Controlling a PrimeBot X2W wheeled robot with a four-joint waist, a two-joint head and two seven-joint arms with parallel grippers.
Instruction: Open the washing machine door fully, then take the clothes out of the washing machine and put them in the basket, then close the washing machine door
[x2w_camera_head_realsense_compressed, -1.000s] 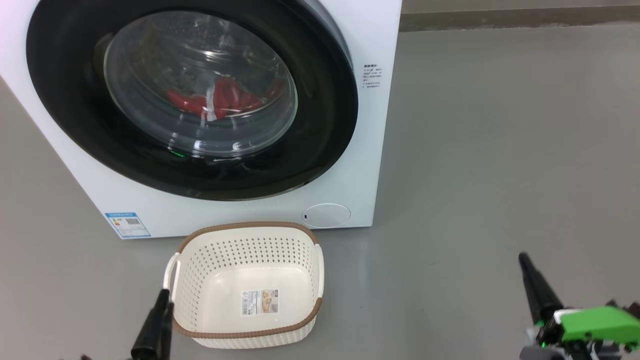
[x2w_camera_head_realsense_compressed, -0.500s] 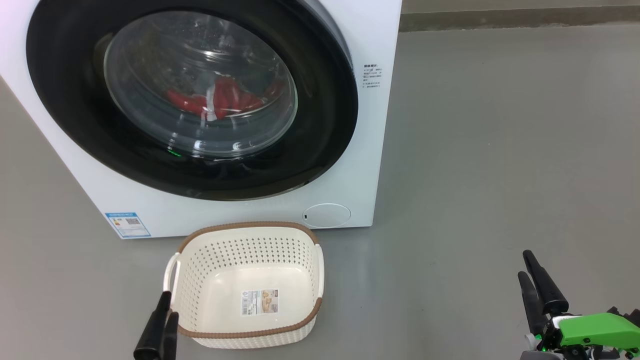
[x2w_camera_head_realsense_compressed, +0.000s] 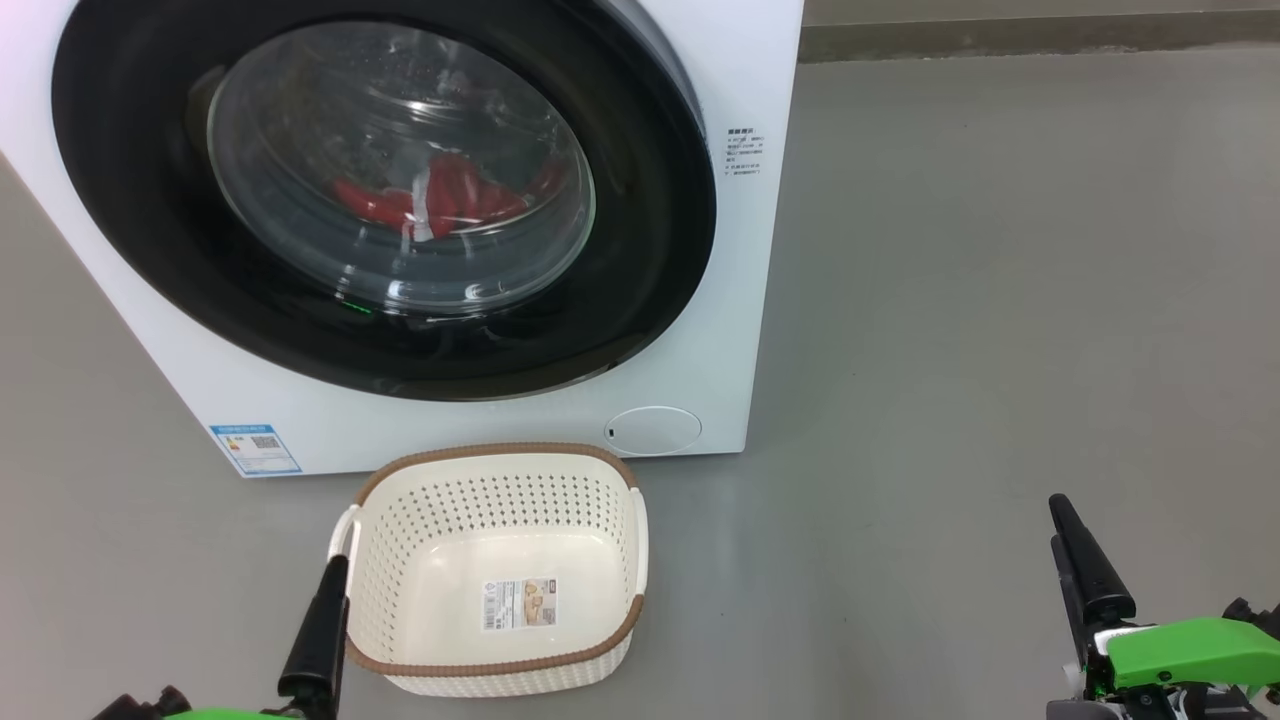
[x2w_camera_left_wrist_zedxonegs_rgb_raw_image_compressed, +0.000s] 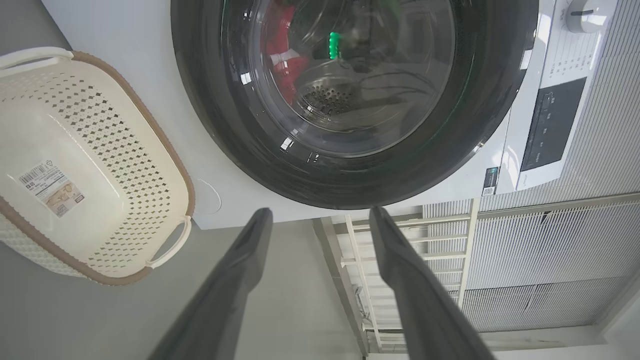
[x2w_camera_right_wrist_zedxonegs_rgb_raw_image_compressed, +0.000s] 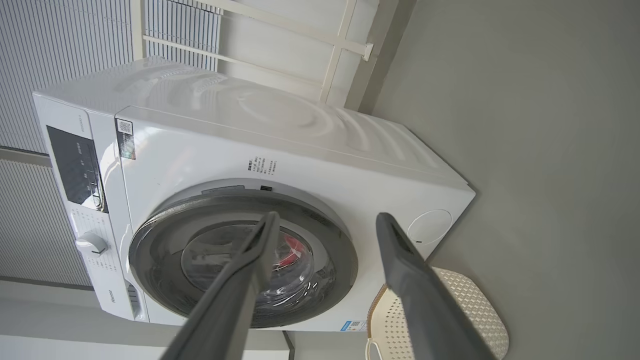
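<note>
**Shut door up-frame of two spread grippers; basket holding no clothes**

Filling the upper left of the head view: the big white boxy front-loading washing machine (x2w_camera_head_realsense_compressed: 480, 430). Lying flat against its front: the large round washing machine door of glossy black rim and bulging clear glass (x2w_camera_head_realsense_compressed: 385, 190). Judged shut, so the opening step not yet begun. Behind the glass, low in the perforated steel drum (x2w_camera_left_wrist_zedxonegs_rgb_raw_image_compressed: 327, 97): the bright red fabric clothes (x2w_camera_head_realsense_compressed: 440, 200), none of them out.

At lower left of the head view, just beside the left end of the small cream-white perforated plastic basket with brown woven-look rim (x2w_camera_head_realsense_compressed: 500, 449): the left gripper (x2w_camera_left_wrist_zedxonegs_rgb_raw_image_compressed: 320, 211). Jaws well apart, clamped on nothing, pointing up-frame toward the door's lower rim.

At lower right, well apart from the machine: the right gripper (x2w_camera_right_wrist_zedxonegs_rgb_raw_image_compressed: 327, 215). Jaws likewise spread and empty, facing the door at a slant in its wrist view.

Nearer the door: the left, by a clear margin. Cannot tell where on the rim the pull sits, so no saying which edge to reach for.

Inside the basket: a paper label (x2w_camera_head_realsense_compressed: 520, 604) on its bottom, no garment. Set on the grey floor (x2w_camera_head_realsense_compressed: 950, 300) below the door, close before the machine's foot. Touching or not, cannot tell.
</note>
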